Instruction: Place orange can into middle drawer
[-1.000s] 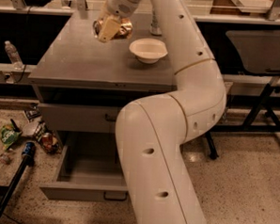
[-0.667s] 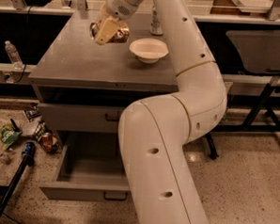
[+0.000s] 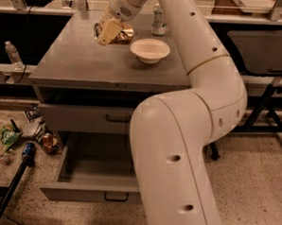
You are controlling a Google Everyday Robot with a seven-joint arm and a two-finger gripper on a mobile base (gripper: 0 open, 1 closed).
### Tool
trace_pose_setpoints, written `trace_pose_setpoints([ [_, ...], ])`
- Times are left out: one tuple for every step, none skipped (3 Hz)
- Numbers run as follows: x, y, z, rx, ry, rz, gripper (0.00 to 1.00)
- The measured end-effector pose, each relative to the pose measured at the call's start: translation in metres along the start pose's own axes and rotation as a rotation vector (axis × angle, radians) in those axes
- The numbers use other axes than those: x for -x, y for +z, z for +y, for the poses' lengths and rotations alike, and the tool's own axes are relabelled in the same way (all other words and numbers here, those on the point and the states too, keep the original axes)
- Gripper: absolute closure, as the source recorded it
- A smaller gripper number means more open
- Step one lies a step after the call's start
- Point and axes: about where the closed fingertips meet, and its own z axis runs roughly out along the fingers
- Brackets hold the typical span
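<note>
At the rear of the cabinet top (image 3: 87,59), left of centre: the gripper (image 3: 108,33), clamped across the orange can (image 3: 122,34), one pale finger (image 3: 106,34) crossing the can's front. Orange can lying roughly sideways in that grip, one silvery end poking out to the left, coppery body to the right. Not touching the top but held clear of it. Just beside the can, to the right, a white bowl (image 3: 150,50), upright, apart from it. Behind the bowl, near the back edge, a silver can (image 3: 158,19) standing upright. From the gripper, the white arm (image 3: 177,149) sweeping right and down across the cabinet's front, hiding its right half. Under the top, a shut drawer (image 3: 74,118) with a dark bar handle. Below that, the open drawer (image 3: 80,195), pulled well out, same kind of handle (image 3: 116,197) on its front, nothing visible in the part of its inside not covered by the arm. Well apart from the orange can. On the floor to the left, litter (image 3: 9,136) and a dark pole (image 3: 11,188); higher up, a clear bottle (image 3: 13,54) on a ledge
</note>
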Motion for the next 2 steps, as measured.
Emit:
trace_pose_setpoints([
  [0.015,-0.041,0.002,-0.089,-0.018,-0.047,1.0],
  [0.024,-0.081,0.028,-0.17,-0.019,-0.112,1.0],
])
